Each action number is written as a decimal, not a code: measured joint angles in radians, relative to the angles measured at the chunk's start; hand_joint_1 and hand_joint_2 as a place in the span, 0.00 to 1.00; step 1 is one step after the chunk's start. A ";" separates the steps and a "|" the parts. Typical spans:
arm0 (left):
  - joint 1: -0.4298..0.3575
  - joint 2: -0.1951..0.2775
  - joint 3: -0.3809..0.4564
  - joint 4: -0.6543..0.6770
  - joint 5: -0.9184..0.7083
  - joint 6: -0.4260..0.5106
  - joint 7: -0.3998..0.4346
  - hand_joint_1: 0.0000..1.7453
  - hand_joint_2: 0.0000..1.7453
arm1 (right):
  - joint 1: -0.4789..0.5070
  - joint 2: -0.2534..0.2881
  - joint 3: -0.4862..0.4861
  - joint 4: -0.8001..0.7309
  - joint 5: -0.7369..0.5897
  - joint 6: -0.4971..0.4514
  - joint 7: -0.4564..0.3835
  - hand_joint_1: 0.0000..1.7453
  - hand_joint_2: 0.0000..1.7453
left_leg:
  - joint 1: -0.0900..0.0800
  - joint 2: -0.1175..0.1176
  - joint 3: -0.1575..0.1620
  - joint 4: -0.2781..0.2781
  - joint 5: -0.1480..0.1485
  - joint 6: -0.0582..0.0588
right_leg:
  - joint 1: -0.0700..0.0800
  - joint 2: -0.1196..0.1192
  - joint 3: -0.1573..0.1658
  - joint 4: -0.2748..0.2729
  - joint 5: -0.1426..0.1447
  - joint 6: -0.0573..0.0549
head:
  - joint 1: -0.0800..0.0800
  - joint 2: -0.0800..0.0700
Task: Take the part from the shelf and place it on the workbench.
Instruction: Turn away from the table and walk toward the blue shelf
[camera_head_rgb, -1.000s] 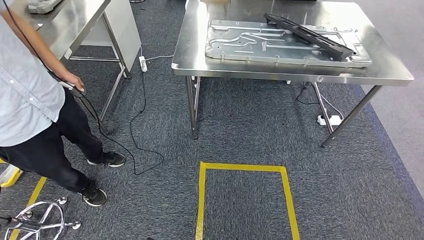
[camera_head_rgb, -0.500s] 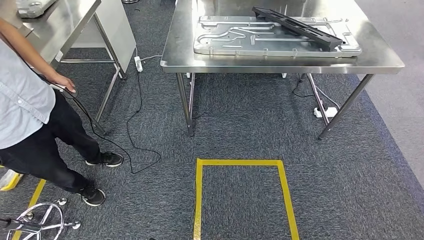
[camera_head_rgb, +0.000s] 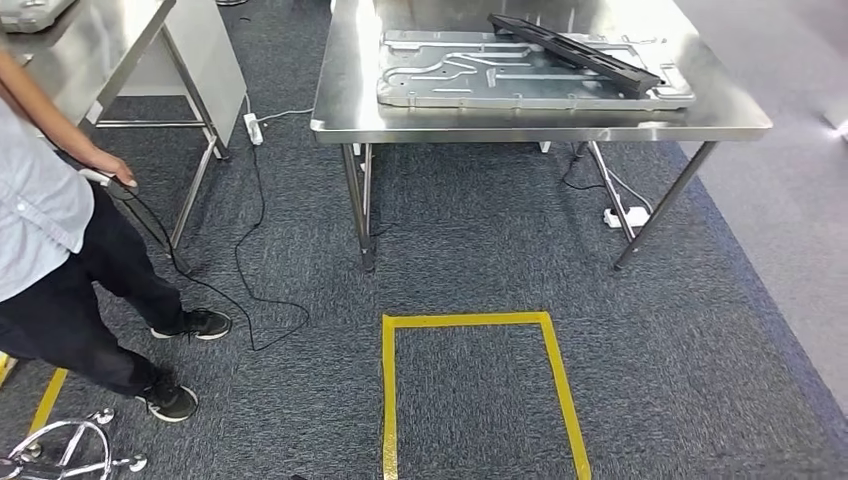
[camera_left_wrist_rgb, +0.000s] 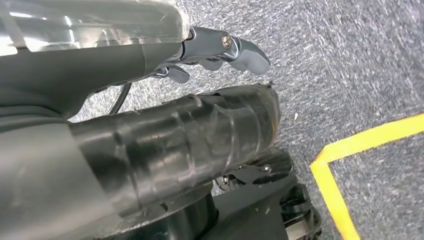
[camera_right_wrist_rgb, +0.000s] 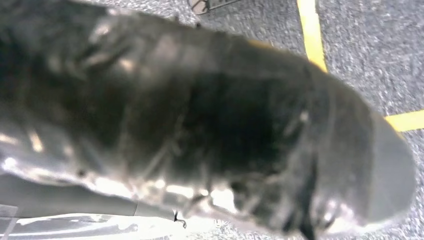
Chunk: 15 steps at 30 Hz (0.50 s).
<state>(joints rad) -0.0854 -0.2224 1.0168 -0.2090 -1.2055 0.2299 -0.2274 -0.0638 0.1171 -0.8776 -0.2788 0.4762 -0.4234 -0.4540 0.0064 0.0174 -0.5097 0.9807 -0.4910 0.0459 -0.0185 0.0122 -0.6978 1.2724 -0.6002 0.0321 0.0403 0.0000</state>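
- Head view looks down on grey carpet, with the steel bench (camera_head_rgb: 520, 128) standing far and centre. The step in hand, as I judge it, is walking to fetch or deliver, so steady footing comes first.
- A second steel bench (camera_head_rgb: 70, 60) stands far left. The aisle between the two is narrow, and turns are best made on the open carpet nearer the robot.
- A person (camera_head_rgb: 40, 220) stands at the near left, holding something with a cable. Give them a wide berth when turning that way.
- A stamped metal panel (camera_head_rgb: 470, 80) covers much of the centre bench top. Any set-down should come squarely over it or onto the bare steel beside it.
- The yellow tape rectangle (camera_head_rgb: 465, 320) on the carpet is just short of the bench and looks like the standing mark. Stop inside it before reaching.
- A long black part (camera_head_rgb: 575, 52) lies slantwise across the panel's right half. Whether it is the task's part I cannot tell.
- A black cable (camera_head_rgb: 250, 250) trails across the carpet at the left and could snag a foot.
- The left hand (camera_left_wrist_rgb: 220, 47) hangs over the carpet; whether it holds anything I cannot tell.
- The right hand (camera_right_wrist_rgb: 70, 212) is washed out and blurred, and its state cannot be told either.
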 joint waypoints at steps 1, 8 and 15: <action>0.001 0.000 0.001 0.000 0.000 -0.001 0.000 0.00 0.00 | 0.001 0.000 -0.001 0.001 0.000 0.000 0.001 0.00 0.00 | -0.001 0.007 -0.002 0.002 0.000 0.000 | -0.001 -0.001 -0.014 0.034 -0.006 0.003 | 0.000 0.000; -0.002 0.000 0.006 0.000 0.002 -0.005 0.000 0.00 0.00 | 0.002 0.001 -0.009 0.007 0.009 -0.006 0.031 0.00 0.00 | -0.010 0.034 -0.004 0.024 -0.018 -0.026 | 0.005 -0.041 0.128 -0.234 0.104 -0.016 | -0.001 0.000; 0.000 0.000 0.008 0.000 0.005 -0.013 -0.008 0.00 0.00 | 0.004 0.008 -0.017 0.010 0.009 -0.014 0.055 0.00 0.00 | -0.001 -0.004 -0.104 0.251 -0.150 -0.056 | 0.001 -0.009 0.116 -0.241 0.118 -0.050 | -0.002 0.000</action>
<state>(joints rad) -0.0858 -0.2223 1.0244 -0.2090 -1.2002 0.2171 -0.2357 -0.0596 0.1247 -0.8945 -0.2692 0.4849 -0.4378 -0.3990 0.0053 0.0137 -0.6138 1.2318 -0.6412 -0.0097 -0.0170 0.0031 -0.5814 1.0309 -0.4821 -0.0176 0.0387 0.0000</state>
